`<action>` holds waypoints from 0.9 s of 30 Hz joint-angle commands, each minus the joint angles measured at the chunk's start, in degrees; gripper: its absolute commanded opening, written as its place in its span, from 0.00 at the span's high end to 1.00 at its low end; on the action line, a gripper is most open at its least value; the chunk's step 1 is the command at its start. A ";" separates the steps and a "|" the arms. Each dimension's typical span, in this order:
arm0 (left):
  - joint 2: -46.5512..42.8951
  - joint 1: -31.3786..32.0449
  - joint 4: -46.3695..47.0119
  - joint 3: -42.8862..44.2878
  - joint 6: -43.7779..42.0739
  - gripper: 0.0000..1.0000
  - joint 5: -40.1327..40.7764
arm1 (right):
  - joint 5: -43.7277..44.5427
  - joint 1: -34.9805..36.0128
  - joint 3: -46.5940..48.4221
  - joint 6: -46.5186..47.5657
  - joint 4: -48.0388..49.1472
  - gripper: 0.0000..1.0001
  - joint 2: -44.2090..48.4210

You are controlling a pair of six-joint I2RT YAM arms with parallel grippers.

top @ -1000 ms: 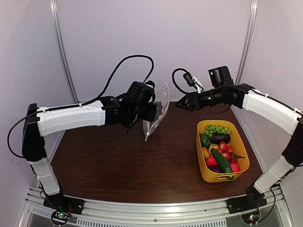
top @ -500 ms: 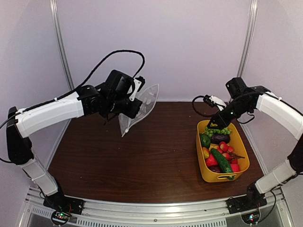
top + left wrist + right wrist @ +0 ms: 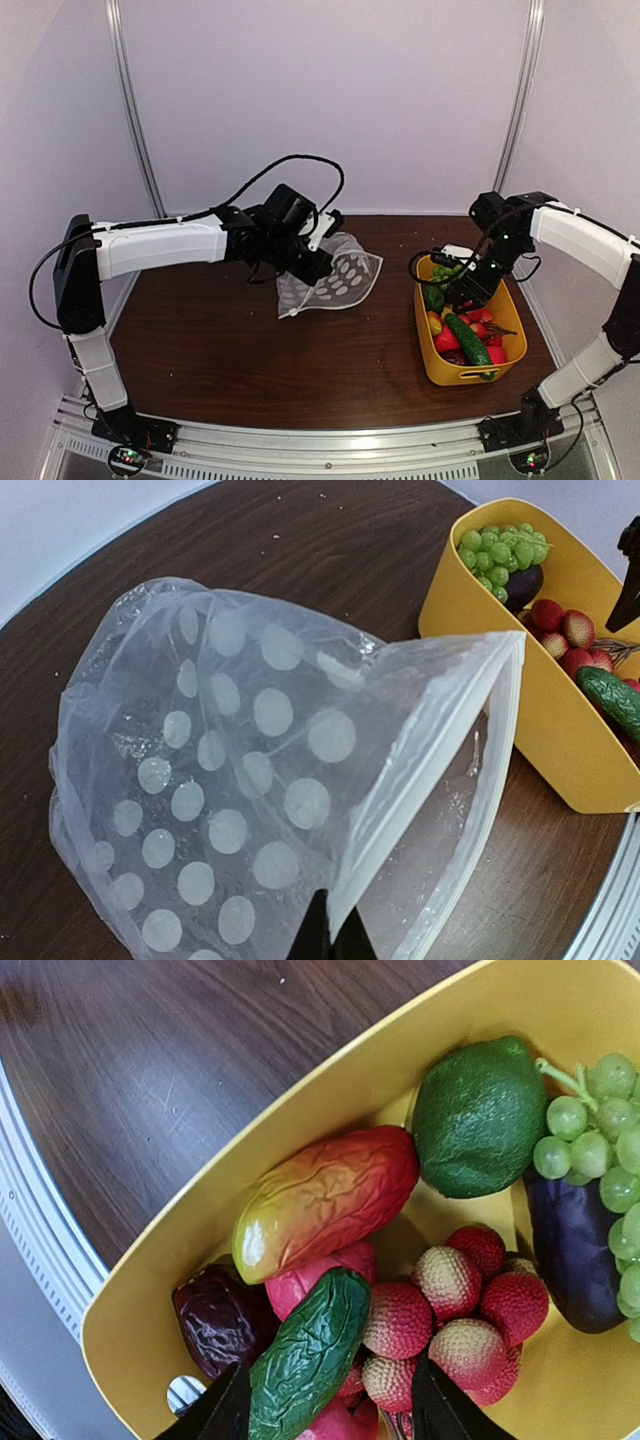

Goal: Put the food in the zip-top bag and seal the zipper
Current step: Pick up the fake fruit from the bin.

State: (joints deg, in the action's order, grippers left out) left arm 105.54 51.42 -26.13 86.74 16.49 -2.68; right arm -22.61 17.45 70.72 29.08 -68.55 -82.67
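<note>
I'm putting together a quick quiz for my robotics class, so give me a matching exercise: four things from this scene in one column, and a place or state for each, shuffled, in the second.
1. zip-top bag
2. cucumber
3. grapes
4. eggplant

A. dark purple, beside the grapes
B. pinched by the shut left gripper
C. lying in the gap of the open right gripper
D. pale green cluster at the yellow tub's far end

Pairs: 1-B, 2-C, 3-D, 4-A

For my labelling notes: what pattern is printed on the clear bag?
The zip-top bag is clear with white round dots; the left wrist view shows it best.
</note>
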 commanded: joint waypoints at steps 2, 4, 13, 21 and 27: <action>-2.58 -1.72 5.51 -1.85 2.41 1.00 -4.33 | 0.52 0.16 -0.28 2.38 -5.54 0.46 -3.59; -3.40 -2.13 6.16 -2.77 2.62 1.00 -4.35 | -0.19 0.13 -0.23 2.26 -6.24 0.46 -4.46; -4.76 -2.64 6.35 -4.68 3.55 1.00 -3.89 | 0.79 1.35 -1.32 0.45 -5.27 0.45 -7.64; -5.86 -2.66 6.20 -5.35 3.47 1.00 -2.40 | 4.14 4.21 -1.17 -1.65 -4.06 0.49 -11.43; -6.13 -2.73 5.85 -5.31 3.19 1.00 -1.64 | 4.64 4.26 2.18 -2.22 -6.06 0.70 -12.06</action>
State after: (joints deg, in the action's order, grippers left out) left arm 101.49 49.10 -21.93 81.87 19.46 -5.06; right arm -20.34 21.54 70.04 27.44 -73.17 -94.63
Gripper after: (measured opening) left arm 0.011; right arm 0.344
